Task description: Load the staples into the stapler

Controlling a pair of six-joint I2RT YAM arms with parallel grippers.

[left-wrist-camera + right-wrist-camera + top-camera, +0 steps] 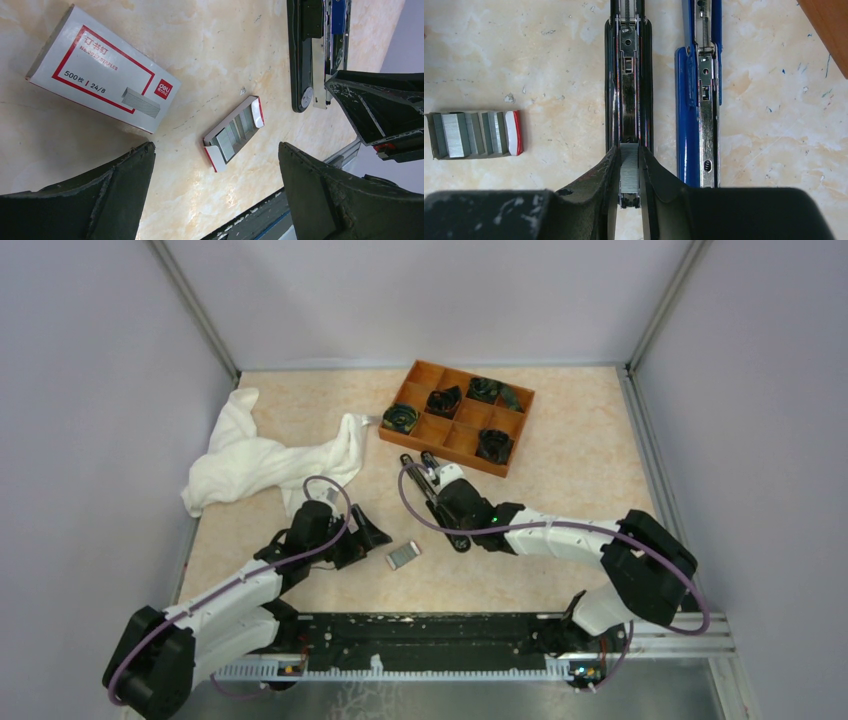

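Silver-grey and thin, the strip of staples (629,175) is pinched between the two fingers of the right pincer (629,155), whose jaws are closed to a narrow gap on the strip's long sides. Directly ahead of the fingertips lies the black stapler (629,75), opened out on the counter (549,60) with its metal magazine channel facing up. The strip is lined up with the near end of that channel, though whether it already rides in the rail cannot be told. Just right of the pincer, parallel to the black one, lies the blue stapler (699,100), also open. Off to the pincer's left rests the inner tray (474,134) with more strips in it. The left pincer (216,146) hangs wide open and empty above that tray, and the white carton (100,75) with its red label lies ahead of one of its fingers. The strip looks light and stiff along its length, but it is only glued wire. I judge it would break into pieces if bent or squeezed hard, and the smooth metal could slip. A hold on the flat sides near the back end, as here, leaves the front free to slide into the channel. The grip should be gentle, with the strip kept level and straight with the rail.
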